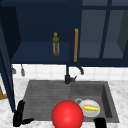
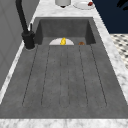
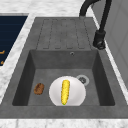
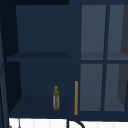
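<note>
With no object grasped, the step in hand is judged to be an approach to the red ball [image 1: 67,115], which in the front view lies low in the frame between the two hands. The left hand [image 1: 19,114] hangs at the front left corner of the draining board [image 1: 42,95], its fingers straight and upright with the thumb spread sideways, gripping nothing. The ball lies to the right of these fingers, apart from them, with bare board between. The right hand [image 1: 100,122] shows at the bottom edge of the front view, on the ball's other side and near it. Whether its fingers are straight or curled cannot be told. A round, smooth object offers no edge to pinch. It would be best to keep the fingers wide, bring the palm against the ball's side at mid-height, and close fingers and thumb on opposite sides evenly so that it does not squirt out. Keep any approach clear of the white plate [image 1: 87,114], which lies on the floor of the sink [image 1: 110,100] just behind and to the right of the ball and carries a cob of corn [image 1: 91,108]. A small brown lump [image 3: 39,88] lies beside the plate. The faucet [image 1: 67,76] stands at the back rim, well apart from both hands.
</note>
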Controlling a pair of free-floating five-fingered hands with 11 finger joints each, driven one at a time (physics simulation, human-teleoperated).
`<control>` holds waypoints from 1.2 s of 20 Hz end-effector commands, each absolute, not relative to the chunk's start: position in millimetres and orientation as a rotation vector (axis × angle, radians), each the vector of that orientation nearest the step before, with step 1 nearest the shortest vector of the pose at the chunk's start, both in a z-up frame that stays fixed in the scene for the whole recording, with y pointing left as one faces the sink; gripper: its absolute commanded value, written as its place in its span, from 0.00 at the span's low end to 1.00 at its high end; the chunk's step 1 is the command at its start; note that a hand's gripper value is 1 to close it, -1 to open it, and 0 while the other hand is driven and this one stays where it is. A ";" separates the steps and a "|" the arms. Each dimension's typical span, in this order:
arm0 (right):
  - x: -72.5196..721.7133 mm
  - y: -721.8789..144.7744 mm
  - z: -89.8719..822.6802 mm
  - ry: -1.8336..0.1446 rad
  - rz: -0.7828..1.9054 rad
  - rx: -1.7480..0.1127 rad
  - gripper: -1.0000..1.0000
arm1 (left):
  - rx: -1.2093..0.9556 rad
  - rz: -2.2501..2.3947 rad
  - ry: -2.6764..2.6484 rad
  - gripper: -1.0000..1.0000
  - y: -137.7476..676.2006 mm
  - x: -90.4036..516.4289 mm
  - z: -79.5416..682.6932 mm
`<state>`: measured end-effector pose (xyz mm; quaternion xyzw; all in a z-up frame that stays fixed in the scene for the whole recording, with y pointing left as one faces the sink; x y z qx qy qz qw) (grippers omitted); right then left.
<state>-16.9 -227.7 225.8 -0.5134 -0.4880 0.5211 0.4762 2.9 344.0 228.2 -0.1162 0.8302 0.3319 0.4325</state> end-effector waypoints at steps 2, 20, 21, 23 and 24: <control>-16.9 -227.7 225.8 -1.193 1.273 -1.255 0.50 | -0.257 0.913 2.179 0.00 343.1 1.7 228.2; -16.9 -227.7 225.8 -1.193 1.273 -1.255 0.50 | -0.315 0.931 2.293 0.00 321.0 6.9 218.9; -16.9 -227.7 225.8 -1.193 1.273 -1.255 0.50 | -0.317 0.933 2.300 0.00 320.3 6.9 218.5; -16.9 -227.7 225.8 -1.193 1.273 -1.255 0.50 | -0.322 0.937 2.313 0.00 318.5 7.5 218.0; -16.9 -227.7 225.8 -1.193 1.273 -1.255 0.50 | -0.325 0.938 2.319 0.00 317.6 8.0 217.8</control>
